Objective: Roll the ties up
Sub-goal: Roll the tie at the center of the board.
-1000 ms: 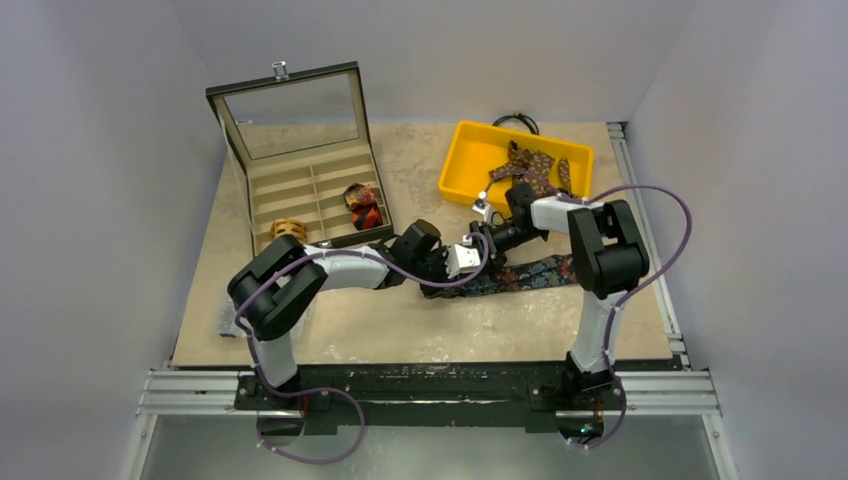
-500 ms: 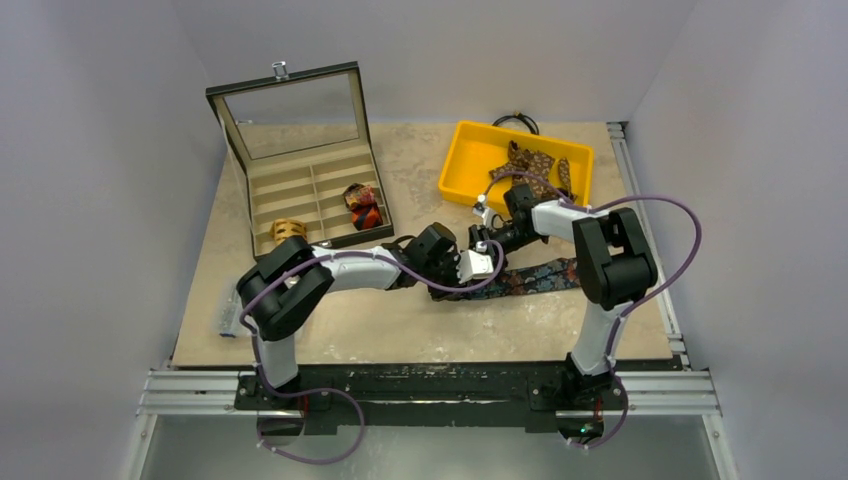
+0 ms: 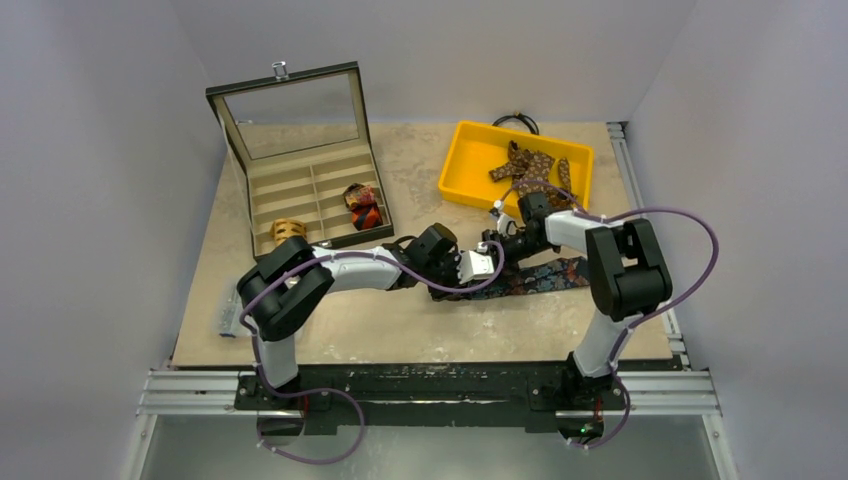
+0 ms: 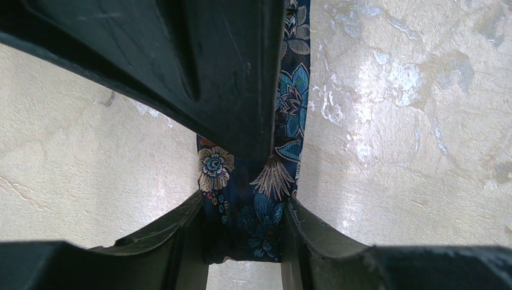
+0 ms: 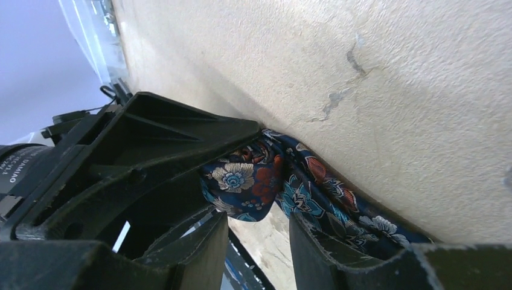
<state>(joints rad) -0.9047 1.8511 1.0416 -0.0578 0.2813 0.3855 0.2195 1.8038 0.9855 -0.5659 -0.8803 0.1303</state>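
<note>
Where the two arms meet at mid-table, the navy tie [image 3: 548, 274] lies flat on the table [image 3: 400, 330], running left to right beneath both grippers.

Left gripper [image 3: 493, 264]: jaws closed on the tie. In the wrist view the fabric fills the gap and touches both fingers [image 4: 175, 238].

Right gripper [image 5: 258, 222]: jaws apart, with a gap showing between the fingers (no fabric can be seen clamped). A folded-over bulge of the tie sits just beyond its fingertips, and the strip passes along one finger's edge. It faces the left gripper closely, directly over the tie.

Other ties: a red-orange coil [image 3: 362, 206] and a tan coil [image 3: 288, 229] sit in separate compartments of the box [image 3: 312, 190]. A brown tie [image 3: 530, 163] lies in the yellow bin [image 3: 462, 150].
</note>
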